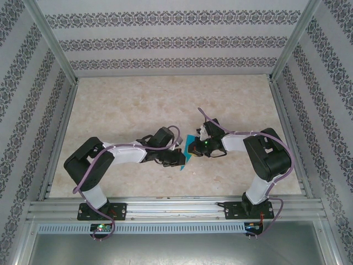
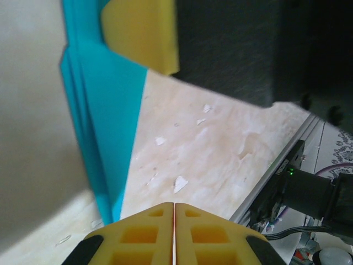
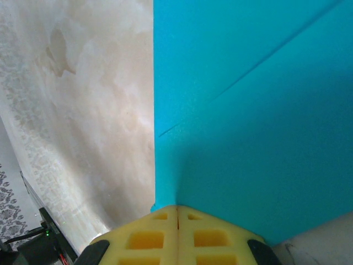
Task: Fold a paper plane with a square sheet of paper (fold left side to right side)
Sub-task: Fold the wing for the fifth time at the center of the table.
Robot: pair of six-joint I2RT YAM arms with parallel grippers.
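From above, you see the left arm (image 1: 118, 153) and the right arm (image 1: 242, 144) reaching in toward each other over the middle of the bench (image 1: 165, 99). The teal sheet of paper (image 1: 187, 153) sits between their ends, standing on edge rather than lying flat. At that size you cannot read either grip, nor whether the paper's lower edge touches the bench.

Your right wrist camera settles one side. The right fingers (image 3: 149, 240) are clenched, and the sheet rises straight out of the seam between them with its corner pinched there. Long diagonal crease lines run across its face, which the overhead view does not show.

Your left wrist camera shows the sheet edge-on as several stacked layers. The left fingers (image 2: 138, 237) are pressed together tip to tip, with the sheet just beside them on the left. No teal shows in their seam, so they look clenched on nothing, though the view is tight. At the top of that frame, one yellow pad of the right fingers lies against the upper part of the sheet, with the black body behind it. Small pale flecks dot the bench beyond.
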